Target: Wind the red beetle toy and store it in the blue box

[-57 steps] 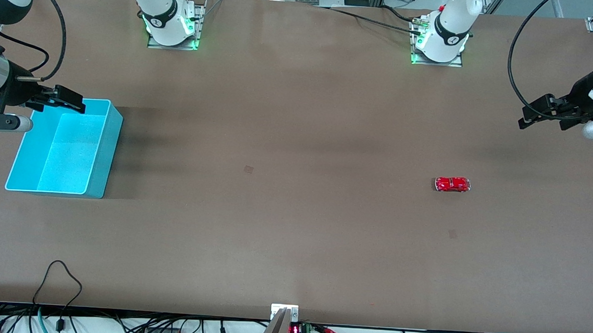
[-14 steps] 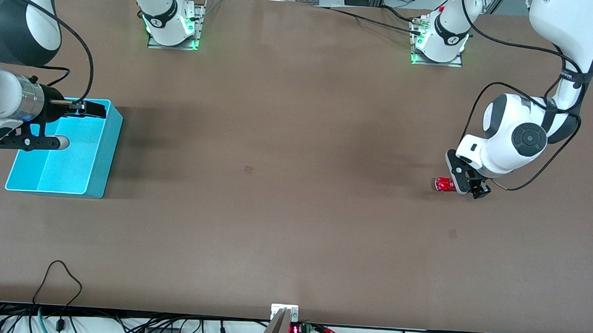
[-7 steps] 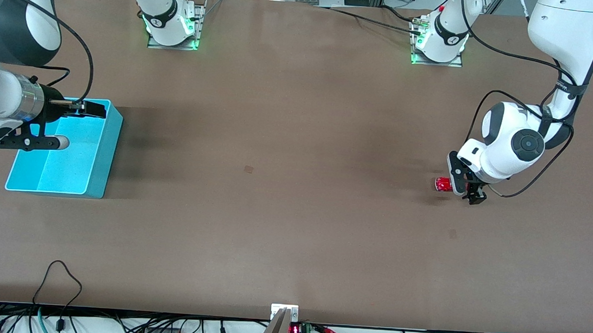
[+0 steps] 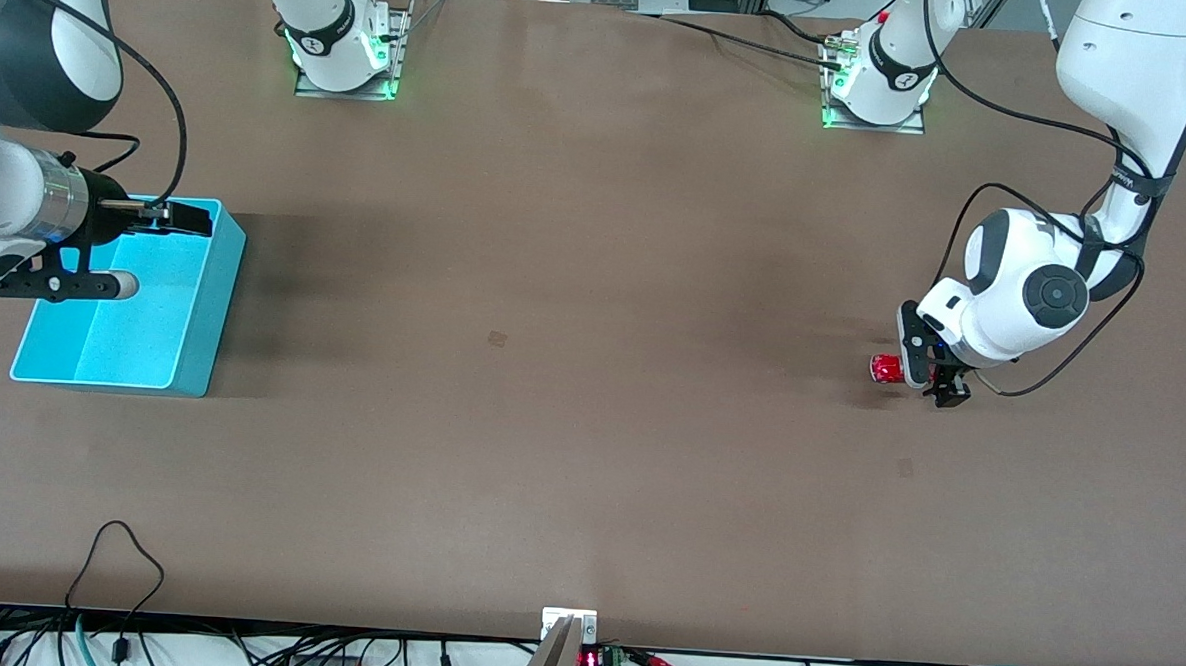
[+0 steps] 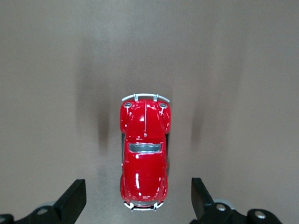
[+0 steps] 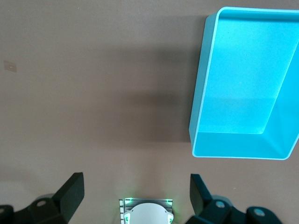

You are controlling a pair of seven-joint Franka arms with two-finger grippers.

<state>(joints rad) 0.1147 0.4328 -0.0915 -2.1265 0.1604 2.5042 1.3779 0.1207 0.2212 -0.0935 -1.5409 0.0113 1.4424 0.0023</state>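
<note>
Red beetle toy (image 5: 144, 157) lengthwise along table, upright.

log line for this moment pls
left gripper: open, astride red beetle toy on table | right gripper: open, waiting by blue box

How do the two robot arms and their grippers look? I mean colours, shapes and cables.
Both arms have glossy white rounded shells with black joint bands and round dark caps. Loose black cables loop along each. The bases glow green. The left gripper and right gripper are black, each with two flat wedge-shaped fingers.
</note>
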